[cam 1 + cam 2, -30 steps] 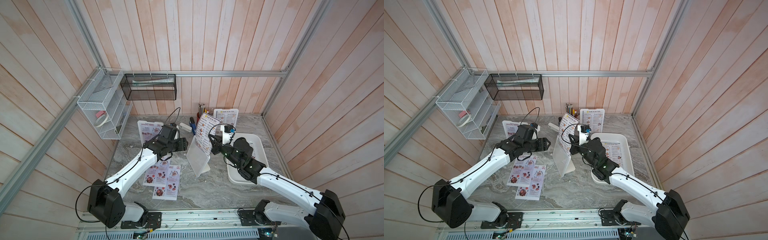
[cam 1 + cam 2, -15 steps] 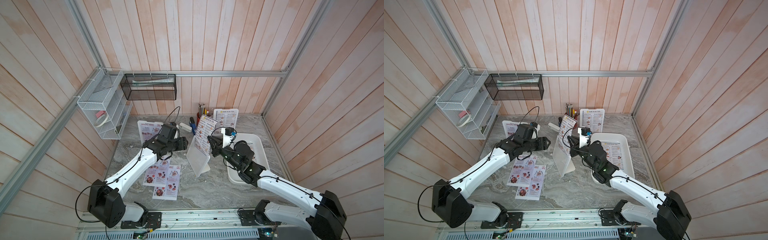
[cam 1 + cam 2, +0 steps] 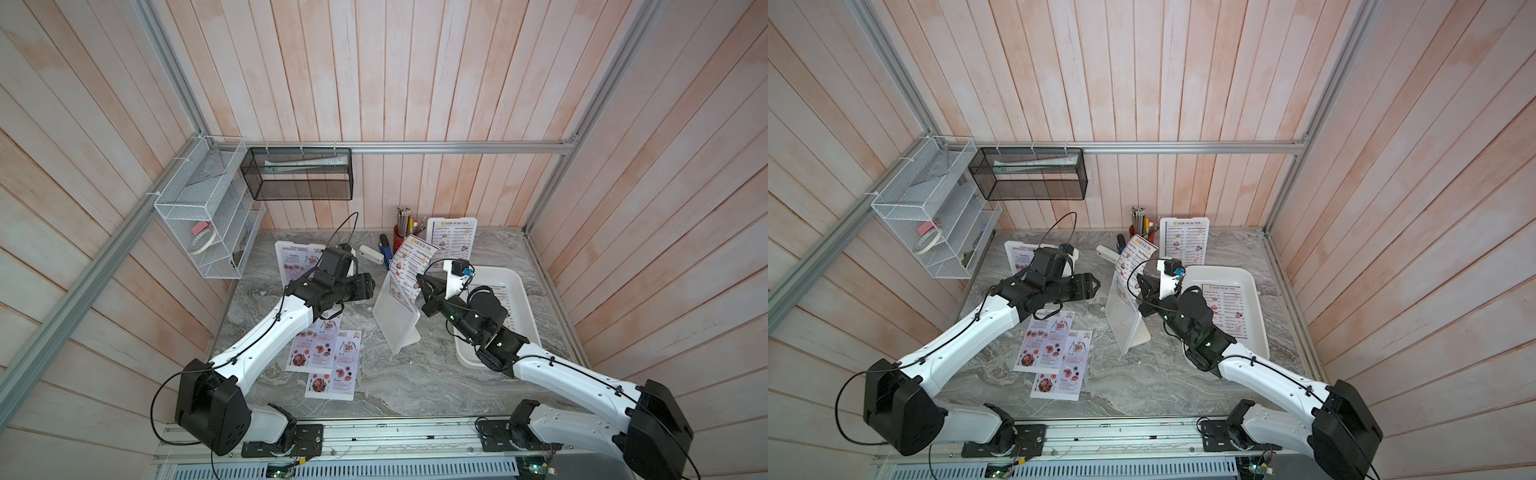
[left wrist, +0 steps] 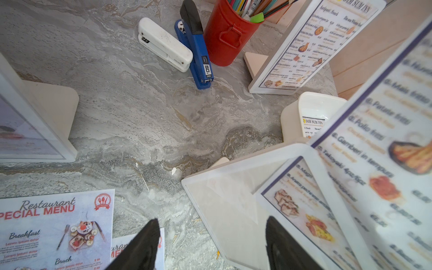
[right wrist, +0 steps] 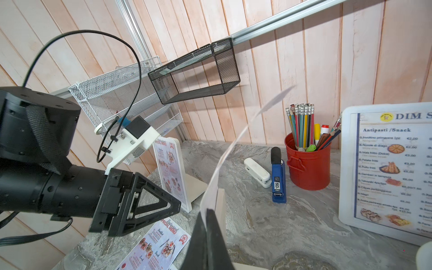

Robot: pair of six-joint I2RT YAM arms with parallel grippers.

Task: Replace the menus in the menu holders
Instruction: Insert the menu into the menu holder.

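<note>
Two roles, we judge: our right hand clamps the Dim Sum Inn sheet partway in the holder; our left hand, spread, stands by to steady it.

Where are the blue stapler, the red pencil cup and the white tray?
blue stapler (image 4: 198, 52): left wrist view, on its blue body.
red pencil cup (image 4: 224, 46): left wrist view, on its side wall.
white tray (image 3: 1255, 311): in a top view, on its bare wall.

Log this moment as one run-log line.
right end effector: shut on Dim Sum Inn menu, sheet partly in middle holder | left end effector: open, beside holder, empty | Special Menu sheets: loose on table
</note>
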